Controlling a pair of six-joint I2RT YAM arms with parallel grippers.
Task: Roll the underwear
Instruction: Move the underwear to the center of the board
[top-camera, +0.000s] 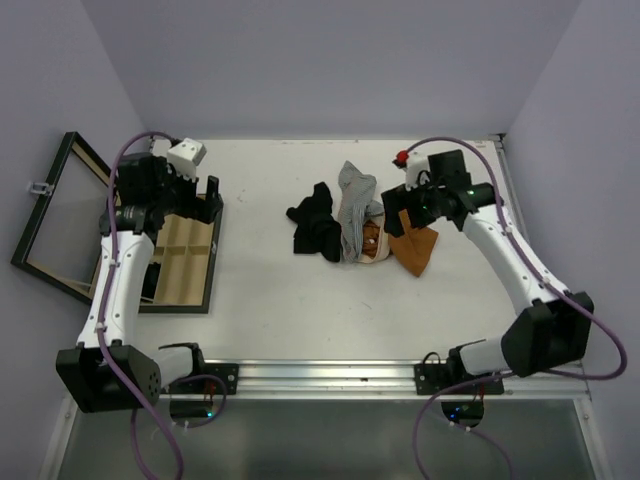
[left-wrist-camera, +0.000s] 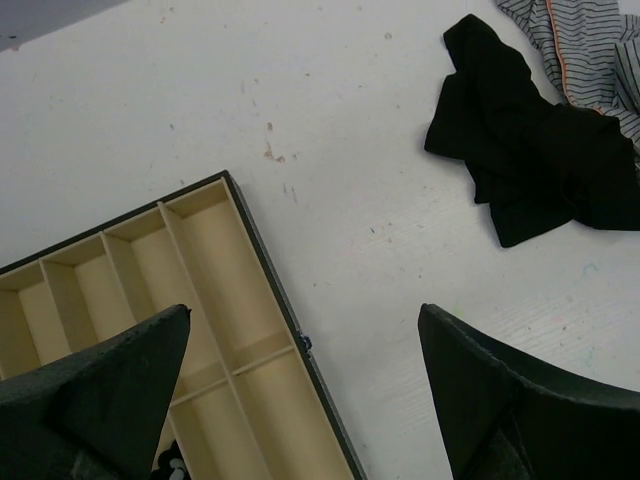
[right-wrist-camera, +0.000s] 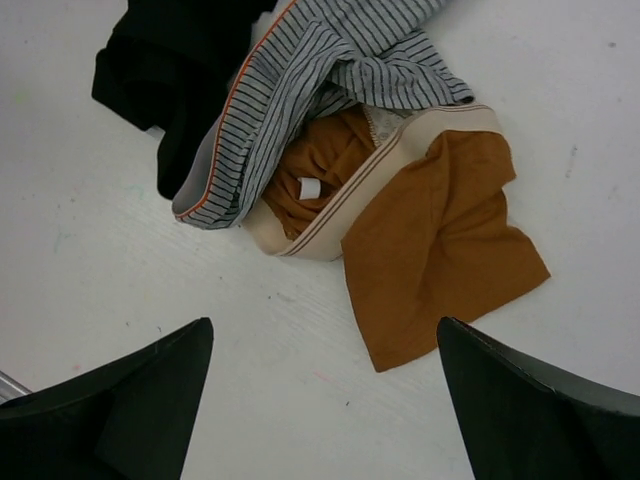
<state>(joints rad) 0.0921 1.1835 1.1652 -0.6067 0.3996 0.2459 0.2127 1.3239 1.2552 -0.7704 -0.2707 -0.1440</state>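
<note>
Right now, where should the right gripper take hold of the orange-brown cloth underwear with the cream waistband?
Probably the free flap of the orange-brown underwear, flat on the white table: come straight down on the side away from the pile. Its waistband end lies partly under the grey striped cloth underwear, so pinching there would likely drag both.

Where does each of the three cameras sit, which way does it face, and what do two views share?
Top external: above and behind the bases, facing down at the table; both arms, left gripper by the wooden box, right gripper by the underwear.
Left wrist: rides the left arm, faces down at a box corner and the black garment; its open fingers below.
Right wrist: rides the right arm, faces down at the orange-brown garment and grey striped garment; open fingers below.
Both wrist views show the black garment.
</note>
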